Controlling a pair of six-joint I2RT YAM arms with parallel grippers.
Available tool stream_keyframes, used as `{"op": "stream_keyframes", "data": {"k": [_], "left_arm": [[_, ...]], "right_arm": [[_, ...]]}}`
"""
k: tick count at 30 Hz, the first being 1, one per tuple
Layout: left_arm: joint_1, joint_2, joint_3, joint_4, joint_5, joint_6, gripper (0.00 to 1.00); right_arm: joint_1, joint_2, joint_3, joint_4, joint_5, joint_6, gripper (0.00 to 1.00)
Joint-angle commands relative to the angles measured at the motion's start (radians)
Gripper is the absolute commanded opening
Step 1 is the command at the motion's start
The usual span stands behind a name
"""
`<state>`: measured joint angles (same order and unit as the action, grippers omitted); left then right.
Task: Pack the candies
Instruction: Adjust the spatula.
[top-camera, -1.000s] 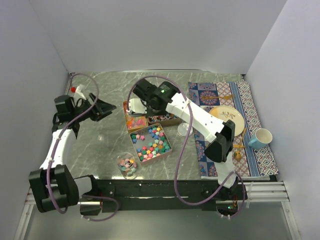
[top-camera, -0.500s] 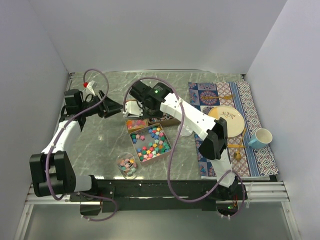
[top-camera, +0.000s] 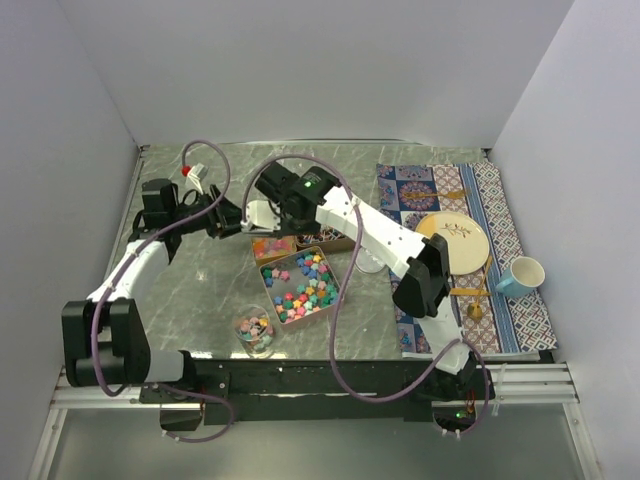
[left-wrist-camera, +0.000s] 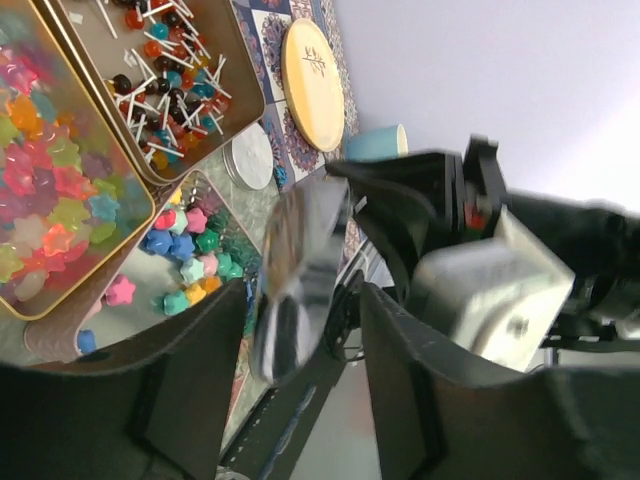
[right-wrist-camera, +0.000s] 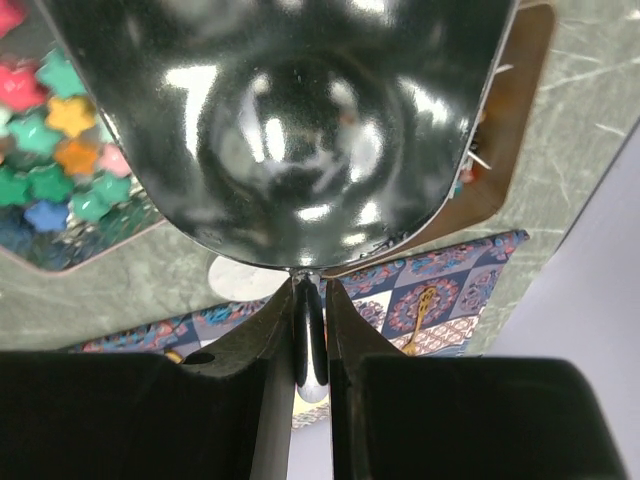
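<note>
Marble bench (top-camera: 200, 290), patterned mat (top-camera: 500, 300) along its right side. L arm comes in from the left and R arm from the right. They meet above the far-left end of the tins.

Three bronze tins mid-bench:
- front tin (top-camera: 271, 293) holds bright star candies (left-wrist-camera: 185, 250)
- tin behind it (top-camera: 254, 240) holds pastel stars (left-wrist-camera: 40, 200), pink/yellow/green
- third tin (left-wrist-camera: 255, 110), beside the second, holds stick sweets (left-wrist-camera: 170, 70), dark/red/blue on white sticks

Cream plate (top-camera: 455, 240) sits on the mat, blue cup (top-camera: 520, 275) just to its right.

Metal scoop (right-wrist-camera: 290, 130): right pincer (right-wrist-camera: 309, 300) is clamped narrow on its thin handle. The bowl is tipped toward the wrist cam, w/ star candies and a tin edge showing below it.

Left pincer (left-wrist-camera: 302, 300): jaws apart, one finger either side of the scoop. The scoop is blurred in that view, so can't tell if either finger touches it.

Round lid (top-camera: 370, 262) lies flat on the bench between the tins and the mat.

Small glass jar (top-camera: 240, 325) stands near the front edge, just left of the front tin's near corner, w/ mixed candies (top-camera: 256, 328) inside.
</note>
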<state>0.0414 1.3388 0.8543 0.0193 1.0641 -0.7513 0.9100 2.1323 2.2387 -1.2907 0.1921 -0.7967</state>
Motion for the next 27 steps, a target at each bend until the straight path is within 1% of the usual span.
{"op": "stream_keyframes", "data": {"k": [1,2,3,6,9,13,14,15,17,21,24,27], "left_arm": [[-0.002,0.033,-0.005,0.099,0.004,-0.042,0.52],[-0.002,0.048,-0.001,0.096,0.011,-0.036,0.50],[-0.002,0.057,0.003,0.097,0.016,-0.033,0.45],[-0.005,0.077,-0.007,0.132,0.033,-0.042,0.36],[-0.018,0.080,-0.014,0.163,0.045,-0.057,0.32],[-0.032,0.083,-0.014,0.143,0.043,-0.030,0.29],[-0.032,0.086,-0.012,0.136,0.040,-0.022,0.26],[-0.035,0.088,-0.015,0.134,0.042,-0.017,0.20],[-0.034,0.095,-0.027,0.145,0.040,-0.019,0.16],[-0.034,0.115,-0.023,0.165,0.046,-0.031,0.15],[-0.035,0.135,-0.001,0.172,0.048,-0.049,0.12],[-0.034,0.151,0.023,0.200,0.048,-0.072,0.13]], "right_arm": [[0.023,-0.139,-0.065,0.073,-0.022,-0.027,0.00],[0.023,-0.143,-0.053,0.076,-0.028,-0.016,0.00],[0.023,-0.144,-0.041,0.074,-0.032,-0.007,0.00],[0.021,-0.140,0.013,0.062,-0.051,0.030,0.00],[0.020,-0.141,0.027,0.079,-0.054,0.043,0.00],[0.010,-0.108,0.088,0.064,-0.065,0.095,0.00],[0.006,-0.101,0.137,0.056,-0.100,0.111,0.00],[-0.006,-0.097,0.159,0.050,-0.115,0.126,0.00],[-0.014,-0.103,0.179,0.067,-0.129,0.166,0.00],[-0.034,-0.150,0.147,0.135,-0.180,0.211,0.00],[-0.042,-0.153,0.159,0.123,-0.213,0.232,0.00],[-0.052,-0.152,0.136,0.110,-0.243,0.244,0.00]]}}
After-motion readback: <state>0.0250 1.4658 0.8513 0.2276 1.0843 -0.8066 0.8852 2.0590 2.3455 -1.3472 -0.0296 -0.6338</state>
